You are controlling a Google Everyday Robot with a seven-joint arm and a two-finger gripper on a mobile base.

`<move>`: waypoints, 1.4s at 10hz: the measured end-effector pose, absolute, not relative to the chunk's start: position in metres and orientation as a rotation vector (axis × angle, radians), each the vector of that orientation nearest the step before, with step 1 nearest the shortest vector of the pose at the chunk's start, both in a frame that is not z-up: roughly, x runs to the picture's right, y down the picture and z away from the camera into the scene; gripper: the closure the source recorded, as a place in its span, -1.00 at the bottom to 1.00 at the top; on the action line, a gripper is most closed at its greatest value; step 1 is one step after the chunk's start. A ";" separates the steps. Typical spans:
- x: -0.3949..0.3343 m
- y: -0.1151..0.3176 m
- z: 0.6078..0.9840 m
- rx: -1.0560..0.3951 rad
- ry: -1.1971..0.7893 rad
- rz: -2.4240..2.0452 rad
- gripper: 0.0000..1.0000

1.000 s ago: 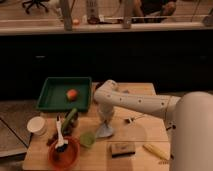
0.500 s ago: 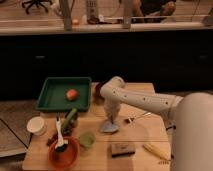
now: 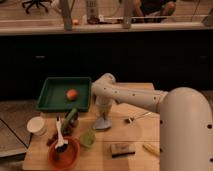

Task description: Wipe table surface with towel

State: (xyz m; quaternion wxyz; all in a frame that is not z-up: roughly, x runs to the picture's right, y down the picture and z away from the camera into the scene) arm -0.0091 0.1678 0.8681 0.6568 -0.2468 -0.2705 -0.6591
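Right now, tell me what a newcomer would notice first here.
The big white arm reaches in from the right, its gripper down on the towel near the middle of the table surface. Behind it to the left sits a dark green tray holding an orange round item; a red bowl stands at the front left corner.

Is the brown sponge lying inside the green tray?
No: the sponge lies on the table near its front edge, outside the tray; the gripper is down at the towel in mid-table.
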 end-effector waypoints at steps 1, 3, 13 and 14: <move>-0.011 0.174 0.864 -0.561 -0.626 -1.507 1.00; -0.009 0.194 0.853 -0.567 -0.654 -1.516 1.00; 0.039 0.164 0.875 -0.603 -0.581 -1.387 1.00; 0.040 0.164 0.875 -0.603 -0.580 -1.385 1.00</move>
